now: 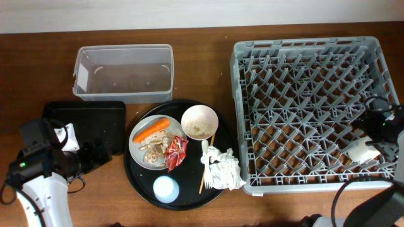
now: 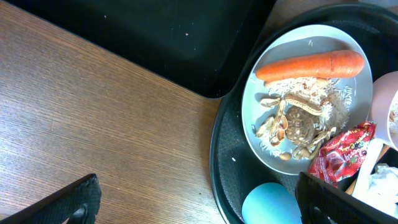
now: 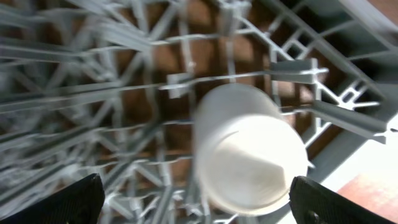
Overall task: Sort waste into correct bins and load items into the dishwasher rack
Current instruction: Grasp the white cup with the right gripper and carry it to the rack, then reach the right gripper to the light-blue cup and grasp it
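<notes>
On the pale plate (image 1: 137, 150) lie an orange carrot (image 1: 151, 130) (image 2: 310, 65), beige food scraps (image 2: 298, 121) and a red wrapper (image 1: 176, 152) (image 2: 341, 152). Beside it are a cream bowl (image 1: 199, 121), a light blue cup (image 1: 166, 188) (image 2: 270, 204), a white fork (image 1: 206, 165) and a crumpled napkin (image 1: 224, 169). My left gripper (image 2: 202, 205) is open and empty, low over the table at the round tray's left edge. A white cup (image 3: 249, 155) (image 1: 363, 151) lies on its side in the grey rack (image 1: 303, 44). My right gripper (image 3: 202, 205) stands open just above it, fingers clear of the cup.
The plate, bowl, blue cup, fork and napkin all sit on a large round black tray (image 1: 142, 183). A clear plastic tub (image 1: 124, 72) stands at the back left. A shallow black rectangular tray (image 1: 88, 116) (image 2: 155, 37) lies left of the round tray.
</notes>
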